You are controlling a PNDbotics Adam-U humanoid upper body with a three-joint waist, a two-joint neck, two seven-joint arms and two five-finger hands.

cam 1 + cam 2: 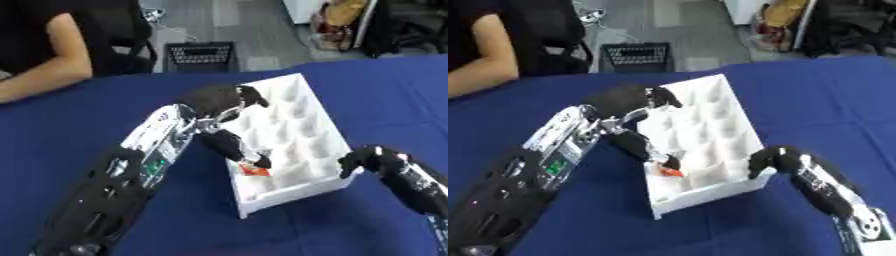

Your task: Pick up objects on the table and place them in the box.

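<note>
Left hand [229, 120] reaches from the lower left over the white compartmented box [306, 107], its long black-and-silver arm slanting across the blue table [52, 130]. Its upper fingers curl over the box's left wall near the far end, while a lower finger or thumb stretches down to a small red-orange object [255, 171] lying in a near-left compartment; the tip touches or pinches that object — which of the two cannot be told. The box sits askew on the table, long axis running from near right to far left, its cells in rows with white dividers. Right hand [360, 162] comes in from the lower right, fingers curled and pressed against the box's near right corner, at the outer wall; it carries nothing that shows. The red-orange object is too small to name — only its colour and a flat, angular shape are clear. At the far left edge a person's bare forearm [39, 77] rests on the table, well apart from the box.
</note>
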